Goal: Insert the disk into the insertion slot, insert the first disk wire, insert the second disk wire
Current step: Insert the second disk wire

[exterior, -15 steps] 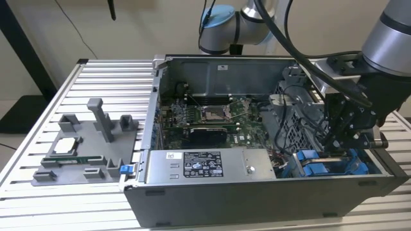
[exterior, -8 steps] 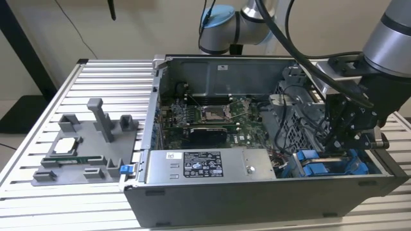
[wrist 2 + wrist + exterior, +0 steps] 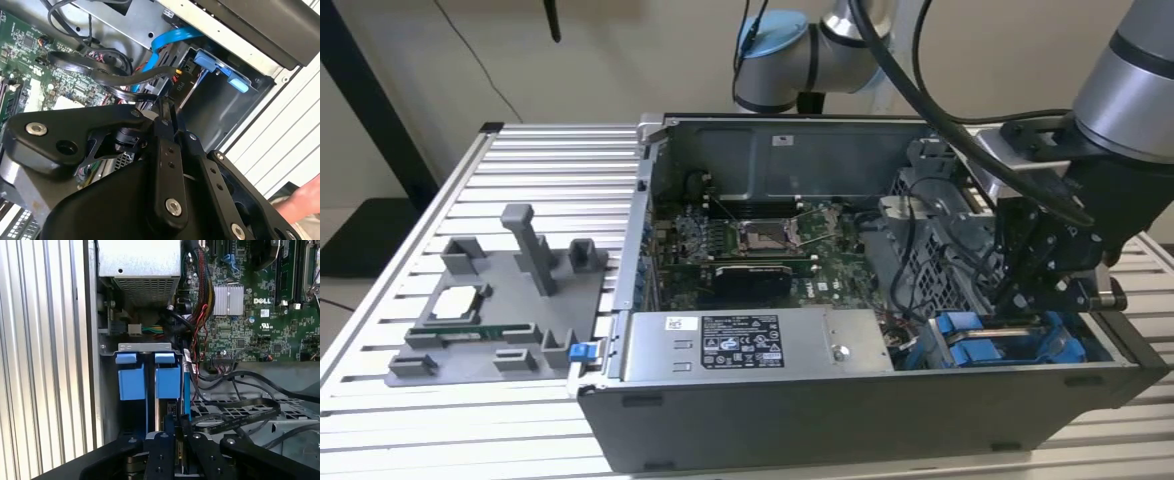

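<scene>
the gripper (image 3: 1023,308) hangs inside the open case (image 3: 854,420) at the exterior view's right, down over the blue-framed drive cage. in the first wrist view its fingers (image 3: 170,440) look nearly closed around something thin and dark, a plug or wire end, though i cannot tell for sure. the disk (image 3: 167,382) sits in the slot (image 3: 145,346), blue carrier showing, beside another blue carrier (image 3: 131,380). a blue cable (image 3: 175,37) and black wires (image 3: 235,412) lie nearby
</scene>
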Robot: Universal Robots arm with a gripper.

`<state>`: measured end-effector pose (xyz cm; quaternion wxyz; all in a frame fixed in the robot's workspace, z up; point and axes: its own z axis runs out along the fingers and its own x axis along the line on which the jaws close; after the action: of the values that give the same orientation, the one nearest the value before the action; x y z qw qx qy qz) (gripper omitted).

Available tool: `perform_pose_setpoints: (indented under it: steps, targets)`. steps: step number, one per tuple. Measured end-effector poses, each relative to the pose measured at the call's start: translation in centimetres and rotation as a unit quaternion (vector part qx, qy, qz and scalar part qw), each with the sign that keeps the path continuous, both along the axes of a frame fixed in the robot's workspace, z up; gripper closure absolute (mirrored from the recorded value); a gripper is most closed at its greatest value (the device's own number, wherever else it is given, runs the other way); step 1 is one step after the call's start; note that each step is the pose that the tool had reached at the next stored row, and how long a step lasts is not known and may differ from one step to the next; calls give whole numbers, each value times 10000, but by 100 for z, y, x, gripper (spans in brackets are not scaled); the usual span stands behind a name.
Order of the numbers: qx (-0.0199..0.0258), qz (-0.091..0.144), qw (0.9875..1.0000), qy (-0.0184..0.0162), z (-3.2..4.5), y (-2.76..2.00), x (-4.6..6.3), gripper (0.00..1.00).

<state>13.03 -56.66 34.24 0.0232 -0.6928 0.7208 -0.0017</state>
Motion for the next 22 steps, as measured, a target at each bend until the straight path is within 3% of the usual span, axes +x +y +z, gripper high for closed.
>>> perform_pose_setpoints:
  steps: [11, 12, 22]
  targets:
    - [2, -2, 10000, -1, -32, -1, -1, 100]
    - [2, -3, 10000, -1, -21, 0, 0, 0]
    - [2, -14, 10000, -1, 102, 0, -3, 0]
